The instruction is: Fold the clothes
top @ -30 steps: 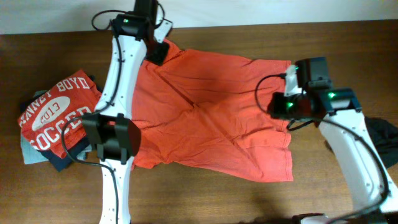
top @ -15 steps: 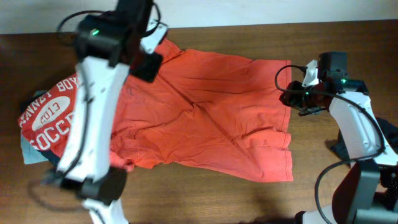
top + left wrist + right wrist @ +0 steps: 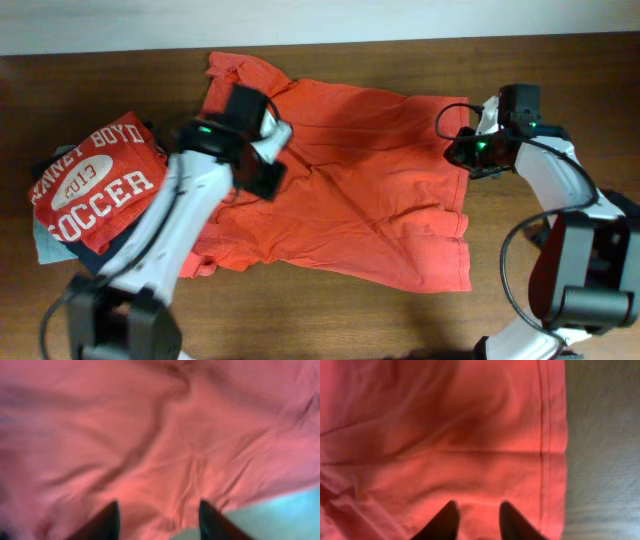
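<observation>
Left gripper (image 3: 159,512) jaws parted over blurred orange shirt (image 3: 350,190), nothing pinched. Right gripper (image 3: 477,512) likewise parted above the hem; finger bases cut off by frame.

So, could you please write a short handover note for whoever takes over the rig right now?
Left gripper: open, holding nothing, over the middle of the orange shirt.
Right gripper: open, holding nothing, above the shirt's hemmed edge.
The shirt lies spread out and wrinkled, with no fold made.
The red SOCCER tee tops a pile beside the left arm.
Left to do: every fold of the shirt.
</observation>
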`<control>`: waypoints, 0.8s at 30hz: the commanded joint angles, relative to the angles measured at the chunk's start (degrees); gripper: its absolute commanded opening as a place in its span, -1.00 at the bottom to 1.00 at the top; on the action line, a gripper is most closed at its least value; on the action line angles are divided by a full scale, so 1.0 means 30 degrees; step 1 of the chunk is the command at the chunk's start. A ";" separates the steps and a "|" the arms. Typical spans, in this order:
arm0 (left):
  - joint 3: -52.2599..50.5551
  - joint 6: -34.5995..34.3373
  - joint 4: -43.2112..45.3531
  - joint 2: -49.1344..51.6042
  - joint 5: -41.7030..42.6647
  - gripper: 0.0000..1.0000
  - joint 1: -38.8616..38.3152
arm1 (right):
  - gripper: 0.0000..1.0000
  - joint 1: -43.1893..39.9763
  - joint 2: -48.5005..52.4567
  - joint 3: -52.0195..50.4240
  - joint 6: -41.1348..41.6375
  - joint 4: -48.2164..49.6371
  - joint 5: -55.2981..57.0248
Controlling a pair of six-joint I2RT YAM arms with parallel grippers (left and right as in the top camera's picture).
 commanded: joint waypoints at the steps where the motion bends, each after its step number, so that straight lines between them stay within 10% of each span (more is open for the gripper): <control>1: -0.2310 0.1552 0.1821 0.1086 0.1093 -0.10 -0.0466 | -0.45 0.0007 0.1093 0.0066 0.1523 0.0619 -0.0168; 24: -0.4014 -0.1166 0.0867 0.5268 0.1202 -0.76 -0.0736 | -0.81 0.1341 0.3854 0.0058 0.3504 0.3330 0.3191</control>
